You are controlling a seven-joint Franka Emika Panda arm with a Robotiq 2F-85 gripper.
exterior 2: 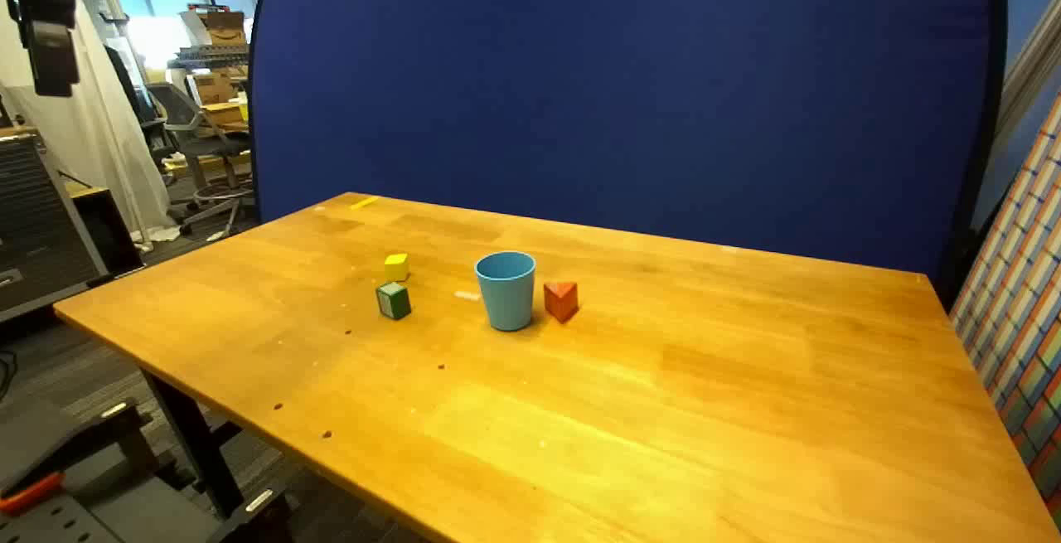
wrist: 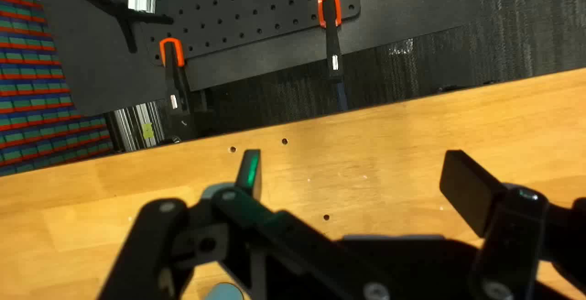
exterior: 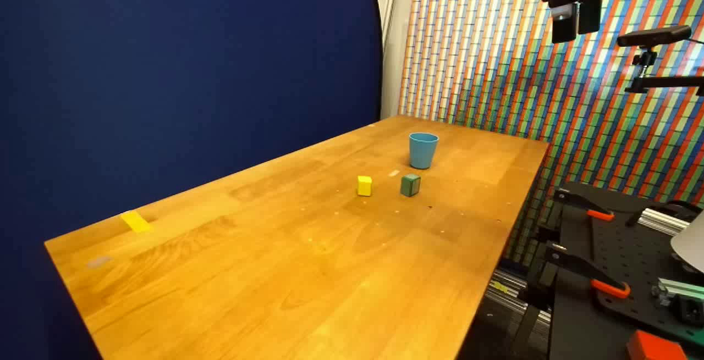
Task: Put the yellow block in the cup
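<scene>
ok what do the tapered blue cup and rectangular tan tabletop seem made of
Tapered blue cup: probably matte plastic, perhaps painted metal, looking thin-walled and evenly coloured. Rectangular tan tabletop: likely varnished wood, showing grain, joined strips and soft sheen.

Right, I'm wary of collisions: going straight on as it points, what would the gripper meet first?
Probably the wooden tabletop, near its edge, seen beyond the open gripper in the wrist view; depth and angle are unclear.

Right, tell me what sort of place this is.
Probably a robotics lab or similar workspace: a black perforated plate with black-and-orange clamps at its edge, a dark blue backdrop behind the wooden table, and an office chair in the background.
</scene>
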